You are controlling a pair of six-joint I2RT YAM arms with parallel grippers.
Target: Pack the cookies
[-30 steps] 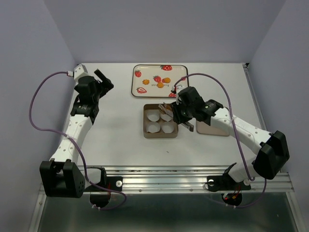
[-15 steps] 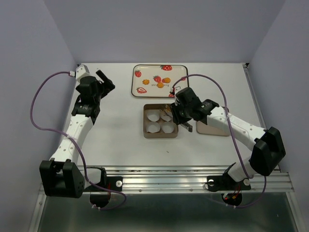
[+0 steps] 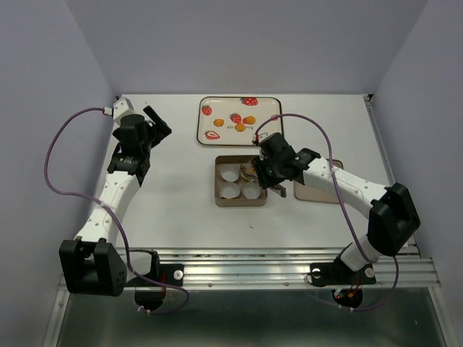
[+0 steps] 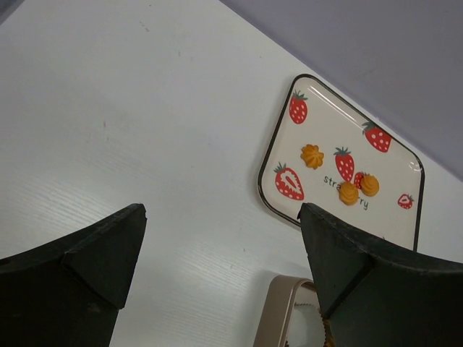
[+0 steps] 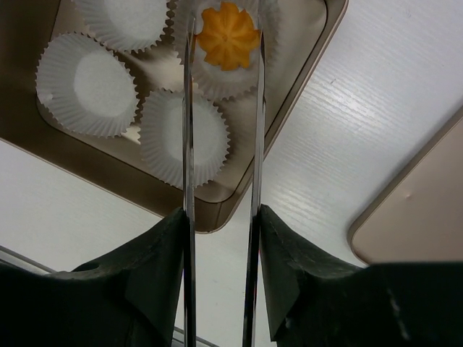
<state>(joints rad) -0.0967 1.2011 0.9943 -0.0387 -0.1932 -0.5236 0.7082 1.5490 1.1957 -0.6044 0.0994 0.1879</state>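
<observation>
My right gripper (image 5: 221, 217) is shut on a pair of thin metal tongs (image 5: 189, 144). One orange-yellow cookie (image 5: 228, 35) sits between the tongs' tips, over a white paper cup (image 5: 217, 79) in the tan box (image 5: 289, 108); I cannot tell whether it rests in the cup. In the top view this gripper (image 3: 275, 173) is at the right side of the box (image 3: 218, 201). Three more cookies (image 3: 240, 127) lie on the strawberry plate (image 3: 207, 137), and they also show in the left wrist view (image 4: 349, 193). My left gripper (image 4: 221, 211) is open and empty, at the far left (image 3: 155, 123).
Three other paper cups (image 5: 87, 83) in the box are empty. A tan lid (image 3: 318, 194) lies flat right of the box, under my right forearm. The plate (image 4: 405, 224) stands behind the box, near the back wall.
My right arm has lowered the tongs with the cookie over the far right cup of the box. The left arm has not moved.
</observation>
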